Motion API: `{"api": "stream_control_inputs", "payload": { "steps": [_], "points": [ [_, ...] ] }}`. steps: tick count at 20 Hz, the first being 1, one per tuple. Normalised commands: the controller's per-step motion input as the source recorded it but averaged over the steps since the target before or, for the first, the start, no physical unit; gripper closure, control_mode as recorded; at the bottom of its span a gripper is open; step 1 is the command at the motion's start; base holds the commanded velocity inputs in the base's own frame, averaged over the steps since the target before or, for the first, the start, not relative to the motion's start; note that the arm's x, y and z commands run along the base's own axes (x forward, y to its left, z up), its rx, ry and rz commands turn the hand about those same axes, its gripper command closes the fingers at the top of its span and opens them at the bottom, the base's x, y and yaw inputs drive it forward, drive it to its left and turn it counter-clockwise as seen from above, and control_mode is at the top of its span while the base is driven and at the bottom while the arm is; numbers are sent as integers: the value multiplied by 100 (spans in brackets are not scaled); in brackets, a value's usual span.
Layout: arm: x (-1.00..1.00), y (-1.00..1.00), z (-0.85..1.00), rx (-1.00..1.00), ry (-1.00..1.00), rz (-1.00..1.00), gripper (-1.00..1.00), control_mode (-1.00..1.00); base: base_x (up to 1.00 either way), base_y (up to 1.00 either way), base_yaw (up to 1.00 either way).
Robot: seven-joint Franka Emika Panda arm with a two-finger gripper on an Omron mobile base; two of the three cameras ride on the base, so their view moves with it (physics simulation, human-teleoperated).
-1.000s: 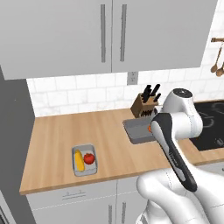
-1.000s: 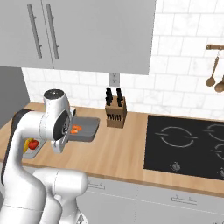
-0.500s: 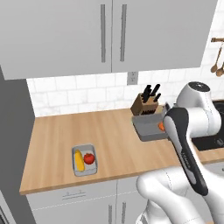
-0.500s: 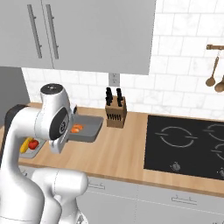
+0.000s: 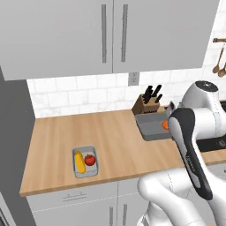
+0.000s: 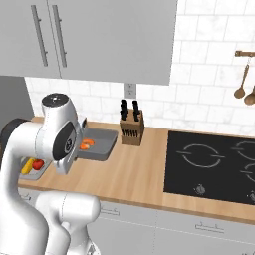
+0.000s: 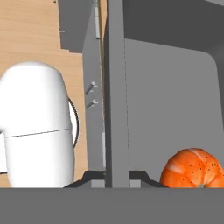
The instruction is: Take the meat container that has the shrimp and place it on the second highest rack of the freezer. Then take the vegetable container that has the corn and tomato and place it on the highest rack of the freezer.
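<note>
My gripper is shut on the rim of the meat container, a dark grey tray held just above the counter in front of the knife block. The orange shrimp lies inside it near the gripped edge. Both base views show the tray and the shrimp, partly behind my arm. The vegetable container, a pale tray, sits near the counter's front left with the corn and the tomato in it. The freezer's grey side stands at the counter's left end.
A knife block stands against the tiled wall right behind the held tray. A black cooktop lies to the right, with wooden spoons hanging above it. Grey wall cabinets hang over the counter.
The arm has swung, its elbow going right in the left base view. The held tray with the shrimp has shifted a little right and risen slightly. The pale tray has stayed put.
</note>
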Motion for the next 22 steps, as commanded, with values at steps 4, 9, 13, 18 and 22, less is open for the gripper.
{"api": "stream_control_inputs", "payload": {
  "steps": [4, 9, 13, 18, 22],
  "points": [
    [0, 0, 0, 0, 0, 0, 100, 100, -85, -19, 0],
    [0, 0, 0, 0, 0, 0, 100, 100, -100, -12, 2],
    [0, 0, 0, 0, 0, 0, 100, 100, -74, 28, 46],
    [0, 0, 0, 0, 0, 0, 100, 100, -16, 40, 77],
    [0, 0, 0, 0, 0, 0, 100, 100, 0, 41, 86]
  ]
}}
